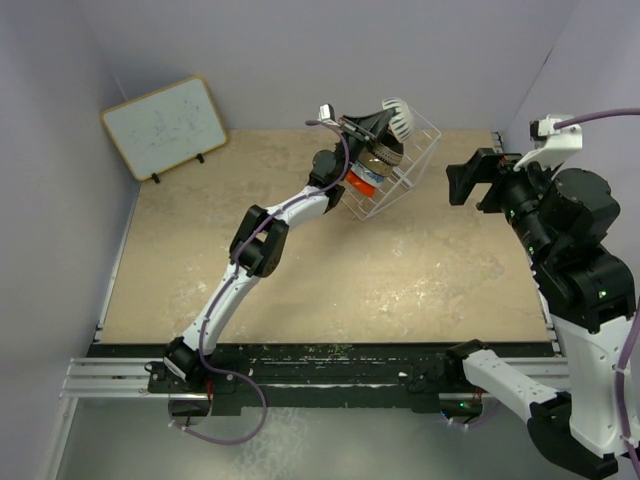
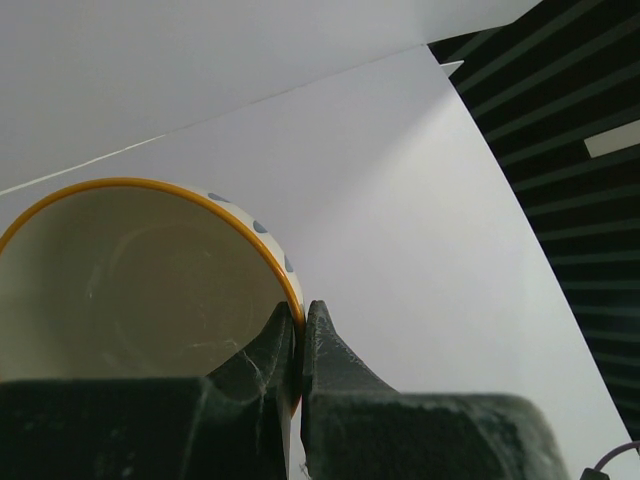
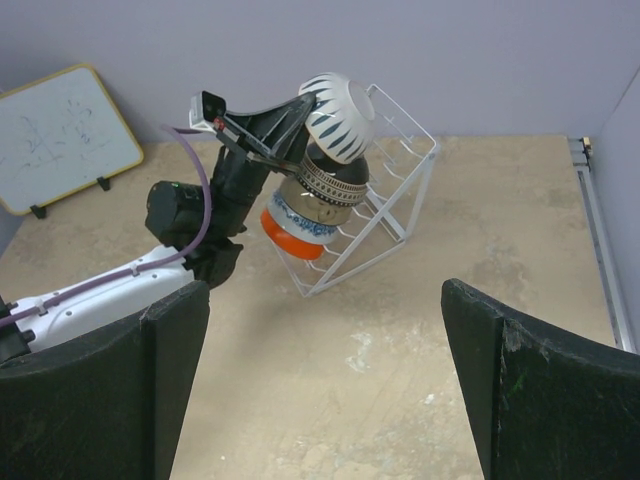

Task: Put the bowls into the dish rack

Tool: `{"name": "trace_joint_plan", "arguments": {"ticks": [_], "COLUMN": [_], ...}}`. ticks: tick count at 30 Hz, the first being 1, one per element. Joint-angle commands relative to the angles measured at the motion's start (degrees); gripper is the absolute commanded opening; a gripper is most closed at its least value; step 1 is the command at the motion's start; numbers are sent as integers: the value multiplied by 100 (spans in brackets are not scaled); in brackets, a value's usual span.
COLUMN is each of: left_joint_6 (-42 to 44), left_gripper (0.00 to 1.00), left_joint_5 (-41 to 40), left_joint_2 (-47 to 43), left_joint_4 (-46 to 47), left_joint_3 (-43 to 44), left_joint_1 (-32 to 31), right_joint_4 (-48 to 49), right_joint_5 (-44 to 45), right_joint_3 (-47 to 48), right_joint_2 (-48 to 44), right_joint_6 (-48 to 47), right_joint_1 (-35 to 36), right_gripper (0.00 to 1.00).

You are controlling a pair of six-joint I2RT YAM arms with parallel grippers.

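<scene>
Far centre of bench: wire rack sits tipped, open side toward left arm.

Left claw is pinched tight on the rim of the cream bowl, one finger inside, one outside. Left wrist view shows the pale interior and a yellow-orange rim edge. From the right wrist view, the bowl's outside is white with dark stripes. It is held at the top of the rack, just above the bowls already there. Touching them or not: cannot tell.

In the rack, on edge in a row: orange bowl lowest, blue bowl next, brown bowl uppermost.

Right claw is spread wide and holds nothing. It hangs off to the right, well apart from the rack.

Whiteboard leans in the far left corner.
</scene>
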Motion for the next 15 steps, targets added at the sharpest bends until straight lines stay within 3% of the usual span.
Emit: {"name": "trace_joint_plan", "arguments": {"ticks": [1,15], "left_joint_6": [-284,-630], "left_gripper": [0,0], "left_joint_5": [-66,48], "left_joint_2": [-141,129], "left_joint_4": [524,261], "left_joint_3": [294,181], "left_joint_1": [64,119], "right_joint_4": [199,280], "right_joint_5": [44,17], "right_joint_3": [-47,-214], "right_joint_2": [-1,33], "right_joint_6": [-118,-153], "right_joint_1": [-18,-17], "right_gripper": [100,100]}}
